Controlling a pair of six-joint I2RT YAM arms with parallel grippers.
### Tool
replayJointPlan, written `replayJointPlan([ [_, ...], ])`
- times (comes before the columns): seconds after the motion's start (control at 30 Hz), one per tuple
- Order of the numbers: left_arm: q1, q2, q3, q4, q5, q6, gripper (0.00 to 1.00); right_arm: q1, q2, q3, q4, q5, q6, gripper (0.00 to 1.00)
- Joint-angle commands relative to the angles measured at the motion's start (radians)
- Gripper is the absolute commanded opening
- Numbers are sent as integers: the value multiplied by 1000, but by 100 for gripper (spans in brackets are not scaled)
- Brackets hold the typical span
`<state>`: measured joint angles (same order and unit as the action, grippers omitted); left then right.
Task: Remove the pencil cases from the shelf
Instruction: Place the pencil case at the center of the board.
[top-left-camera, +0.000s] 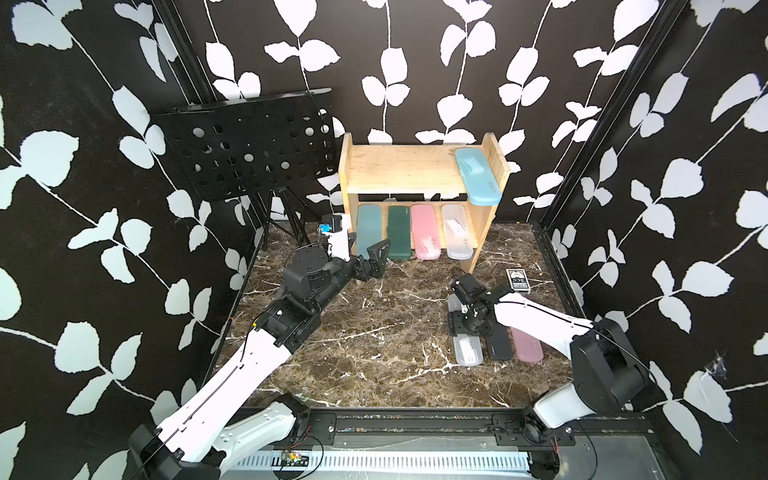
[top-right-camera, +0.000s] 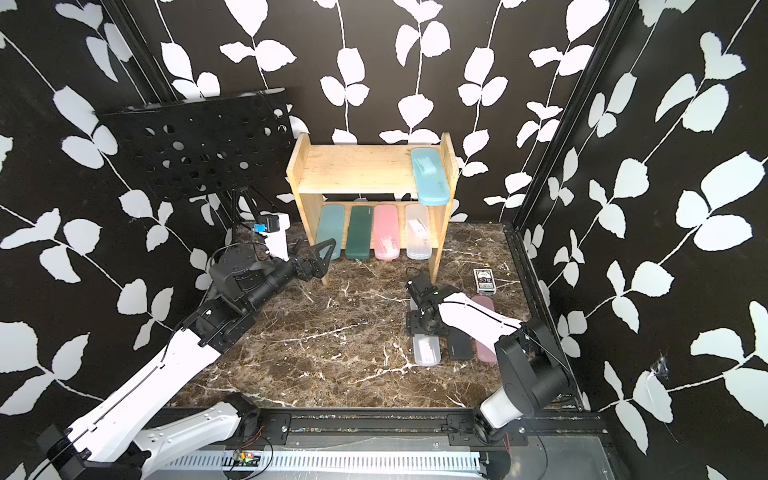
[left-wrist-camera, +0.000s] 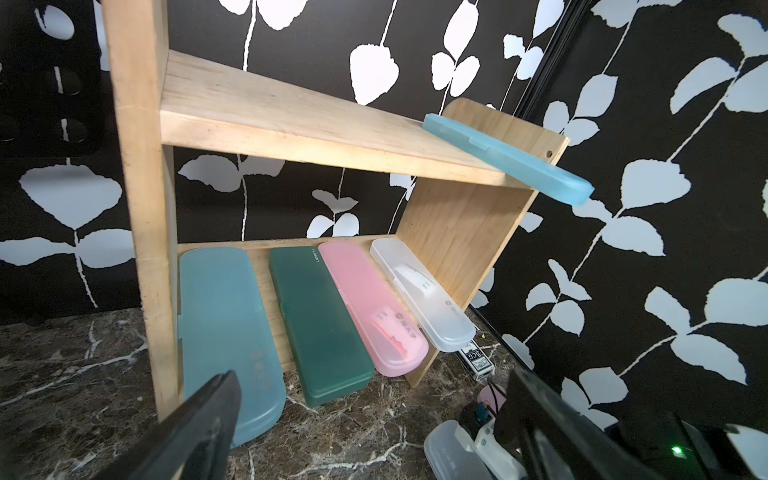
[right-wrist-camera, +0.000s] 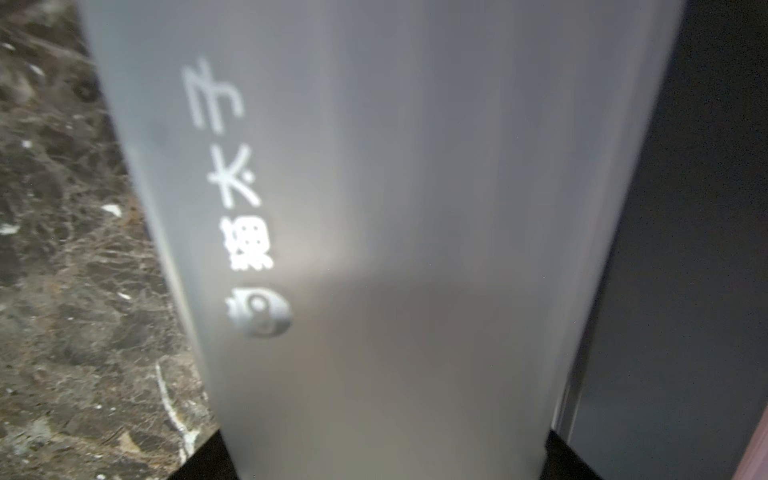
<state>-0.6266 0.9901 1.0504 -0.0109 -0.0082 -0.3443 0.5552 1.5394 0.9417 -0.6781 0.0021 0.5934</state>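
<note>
Just in front of the shelf's (top-left-camera: 399, 166) teal case (top-left-camera: 368, 226), the left gripper (top-left-camera: 369, 249) hung spread wide; at near right, the right gripper (right-wrist-camera: 384, 461) pinched a clear case (right-wrist-camera: 395, 249) lying on the table (top-left-camera: 374, 353).

Closes in on three sides with black wallpaper (top-left-camera: 415, 62) printed in white leaves on thin vines, joined toward the back by black metal corner posts (top-left-camera: 594, 124). Spreads below a flat, dark-brown marble-patterned tabletop (top-left-camera: 374, 353) veined in white under bright, even light, edged at the front by a black slotted rail (top-left-camera: 415, 419). Holds at the back left a black perforated music stand (top-left-camera: 257, 114), tilted on thin tripod legs (top-left-camera: 286, 216).
</note>
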Motion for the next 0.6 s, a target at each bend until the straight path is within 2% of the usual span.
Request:
replayJointPlan([
  [0.0, 1, -2, 14, -15, 3, -1, 99, -12, 17, -28, 27, -1, -15, 63],
  [0.57, 10, 0, 5, -29, -2, 2, 99, -58, 88, -57, 53, -1, -55, 65],
])
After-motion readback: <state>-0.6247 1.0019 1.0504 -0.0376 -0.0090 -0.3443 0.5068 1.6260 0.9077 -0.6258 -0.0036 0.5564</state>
